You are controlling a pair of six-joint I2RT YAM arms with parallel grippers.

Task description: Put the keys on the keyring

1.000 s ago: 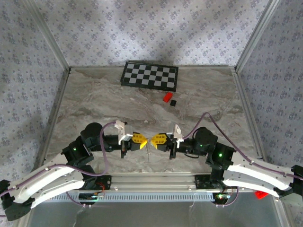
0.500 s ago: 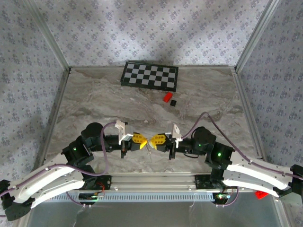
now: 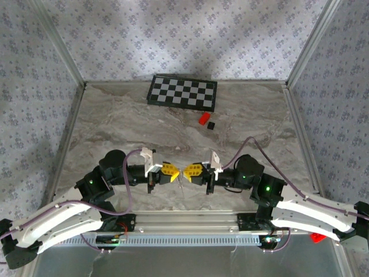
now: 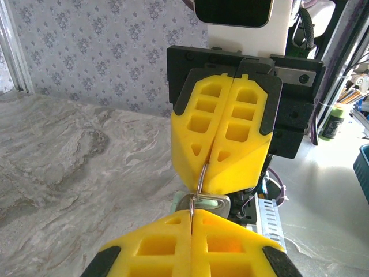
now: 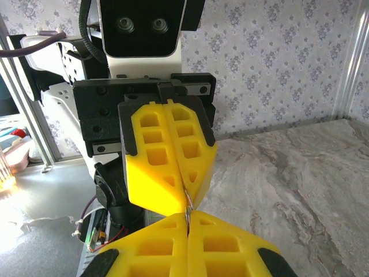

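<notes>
**Desk:** From overhead, how far along is the job?

**Photographer:** Mid-threading, I'd judge. The left hand (image 3: 176, 172) and right hand (image 3: 185, 172) meet tip to tip above the near edge of the tabletop (image 3: 242, 115), both clenched. The keyring (image 3: 181, 183) is a faint thread dangling between them, too small there to say more.

**Desk:** And the left wrist camera?

**Photographer:** The left hand (image 4: 191, 222), at the foot of the frame, is shut on the keyring (image 4: 199, 176). Its wire rises into the closed seam of the right hand (image 4: 207, 180). A pale greenish key (image 4: 212, 202) sits just under the right hand's tips, touching the wire. Whether the wire passes through its hole, I cannot tell.

**Desk:** The right wrist camera?

**Photographer:** The same pinch, mirrored: the right hand (image 5: 187, 222) clenched below, the left hand (image 5: 185, 193) clenched above, and a sliver of keyring (image 5: 187, 206) between them. My read is that the key has been brought to the ring but isn't clearly seated, so working it fully on looks like what's left
</notes>
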